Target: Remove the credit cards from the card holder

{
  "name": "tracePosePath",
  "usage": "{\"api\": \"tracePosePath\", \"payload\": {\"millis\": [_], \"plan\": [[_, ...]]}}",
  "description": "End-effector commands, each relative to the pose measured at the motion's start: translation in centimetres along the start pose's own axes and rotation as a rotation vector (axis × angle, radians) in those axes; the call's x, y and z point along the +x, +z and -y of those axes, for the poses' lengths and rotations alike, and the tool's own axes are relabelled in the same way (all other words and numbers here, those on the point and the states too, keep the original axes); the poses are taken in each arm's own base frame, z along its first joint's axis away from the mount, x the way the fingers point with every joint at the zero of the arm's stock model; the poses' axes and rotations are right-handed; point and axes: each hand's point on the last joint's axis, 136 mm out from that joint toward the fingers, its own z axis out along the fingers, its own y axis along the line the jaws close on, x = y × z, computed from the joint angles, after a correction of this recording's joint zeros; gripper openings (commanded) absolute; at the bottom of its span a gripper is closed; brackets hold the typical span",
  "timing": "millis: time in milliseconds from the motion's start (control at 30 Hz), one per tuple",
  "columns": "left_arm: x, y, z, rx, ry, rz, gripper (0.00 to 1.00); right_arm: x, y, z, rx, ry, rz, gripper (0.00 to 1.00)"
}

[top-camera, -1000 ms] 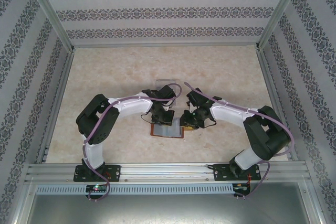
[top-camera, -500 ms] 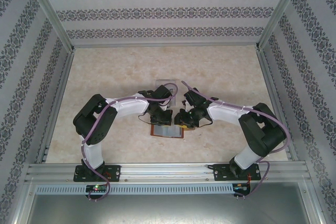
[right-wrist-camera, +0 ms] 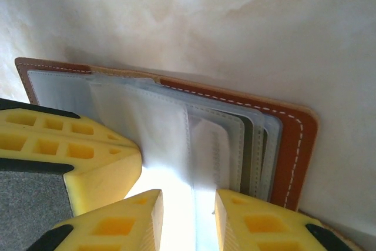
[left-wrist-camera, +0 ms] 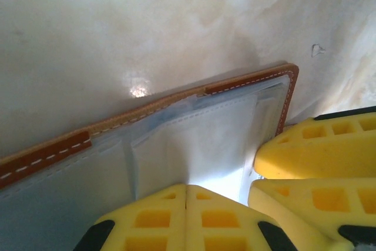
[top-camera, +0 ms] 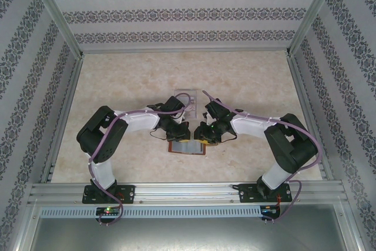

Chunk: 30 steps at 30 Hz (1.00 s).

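Card holder lies open and flat at the centre of the top view, leather edge to the table, grey-blue pockets facing up. The credit cards sit tucked in the stepped pockets at the right of the right wrist view. Left gripper is clenched tight, tips closed together and moving over the left panel. I read that as a likely hold on a thin card, bound for the clear box. Right gripper is just beside it, jaws partly spread over the pocket stack, likely lining up on a card edge. Glare fills the gap, and nothing looks pinched there.
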Motion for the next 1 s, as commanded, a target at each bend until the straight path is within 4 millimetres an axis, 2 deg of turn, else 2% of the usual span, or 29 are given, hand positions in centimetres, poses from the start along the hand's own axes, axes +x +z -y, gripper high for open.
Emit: {"api": "tracePosePath", "payload": {"millis": [0, 367, 633, 967], "plan": [[0.1, 0.3, -0.2, 0.035, -0.036, -0.003, 0.00, 0.5, 0.9, -0.4, -0.021, -0.008, -0.026, 0.31], [-0.5, -0.5, 0.8, 0.148, -0.071, 0.015, 0.00, 0.4, 0.7, -1.1, -0.038, -0.018, -0.025, 0.30], [-1.6, -4.8, 2.2, 0.169, -0.037, 0.074, 0.02, 0.2, -0.7, -2.3, -0.059, -0.035, 0.000, 0.30], [-2.0, -9.0, 1.4, 0.085, -0.002, 0.140, 0.03, 0.0, -1.2, -4.4, -0.098, -0.059, 0.001, 0.31]]}}
